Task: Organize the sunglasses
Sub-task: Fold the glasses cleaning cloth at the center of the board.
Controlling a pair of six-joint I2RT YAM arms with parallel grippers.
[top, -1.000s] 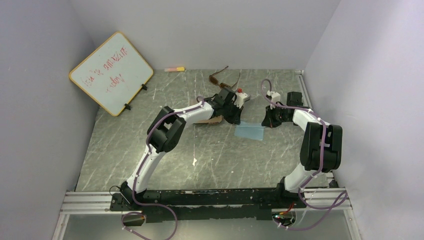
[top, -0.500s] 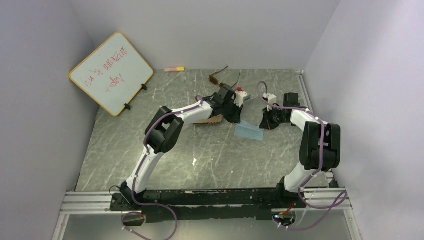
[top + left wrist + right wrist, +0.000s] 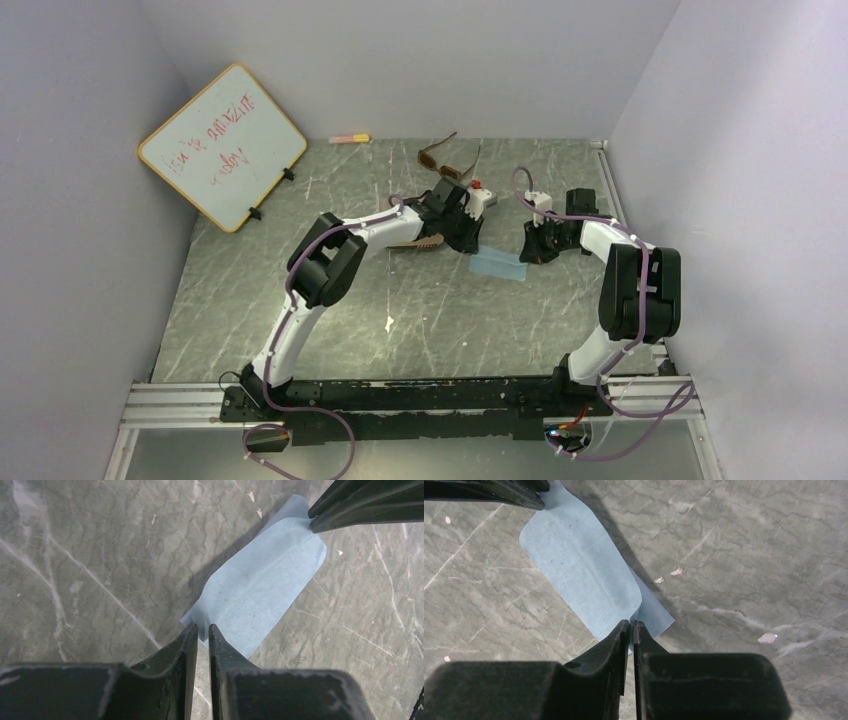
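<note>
The left gripper (image 3: 202,631) and right gripper (image 3: 631,629) each clench one end of the flat pale-blue fabric sleeve (image 3: 262,587). Such shallow corner pinches could slip on lifting. The brown-framed amber-lensed sunglasses (image 3: 447,160) lie well apart, near the far wall.

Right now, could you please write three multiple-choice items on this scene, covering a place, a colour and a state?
1. Where are the brown sunglasses? A. on the far side of the table, apart from the cloth; B. under the cloth; C. held in jaws.
2. What colour is the cloth? A. red; B. light blue; C. black.
3. How do the jaws of the left gripper and right gripper stand? A. both wide open; B. only the left shut; C. both shut on the cloth.
Key: 1 A, the top view shows them lying free there; 2 B, both wrist views show pale blue; 3 C, each wrist view shows its jaws pinching one end of the cloth.
</note>
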